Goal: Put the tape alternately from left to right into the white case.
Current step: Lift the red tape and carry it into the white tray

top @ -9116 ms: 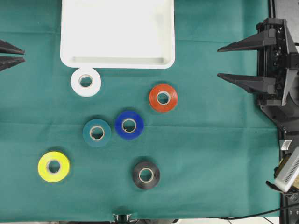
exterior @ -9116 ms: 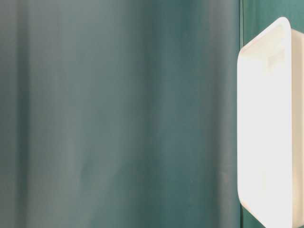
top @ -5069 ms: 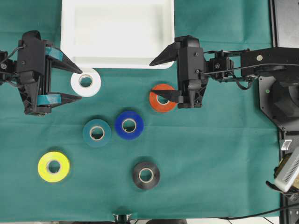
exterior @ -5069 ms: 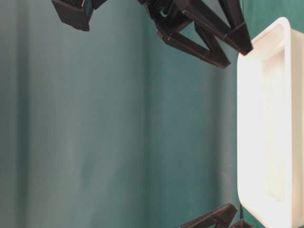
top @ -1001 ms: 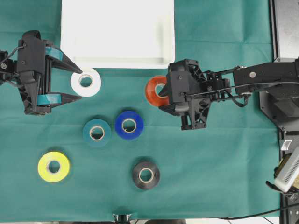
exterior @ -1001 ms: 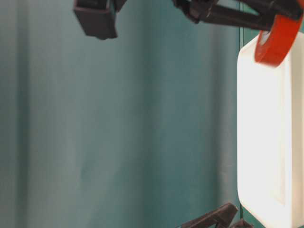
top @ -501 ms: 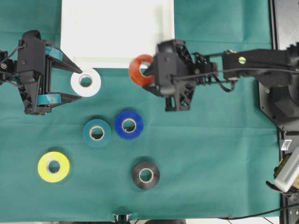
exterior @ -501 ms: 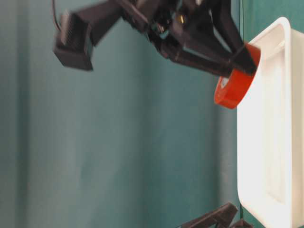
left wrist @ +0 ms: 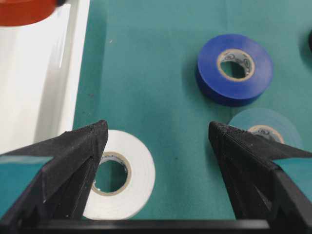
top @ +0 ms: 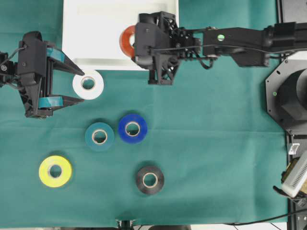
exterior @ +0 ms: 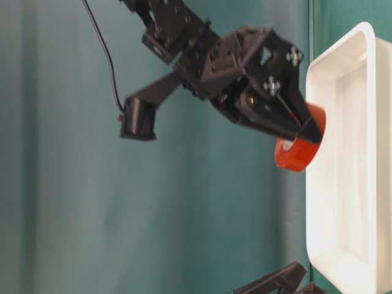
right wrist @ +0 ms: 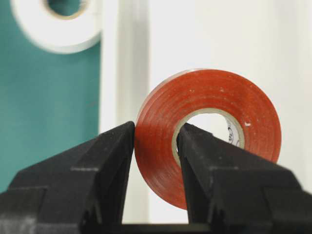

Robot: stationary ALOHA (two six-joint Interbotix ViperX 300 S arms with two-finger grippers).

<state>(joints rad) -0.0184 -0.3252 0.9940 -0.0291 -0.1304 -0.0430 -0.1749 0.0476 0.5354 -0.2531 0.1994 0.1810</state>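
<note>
The right gripper [top: 130, 42], pinching the red-orange ring-shaped tape roll [top: 126, 40], has swung over the shallow white plastic case [top: 86, 33] (release seems next); left gripper [top: 76, 86] waits spread.

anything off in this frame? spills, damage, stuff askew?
Nothing stands out. The red-orange tape roll stands on edge only because the right end effector pinches its wall above the shallow white plastic tray. The other five rolls lie flat on the green cloth.

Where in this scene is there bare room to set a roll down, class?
The white case holds nothing left of the red-orange roll carried by the right gripper. Bare cloth spreads right of the blue roll and black roll. It is crowded around the white roll, inside the open left gripper.
</note>
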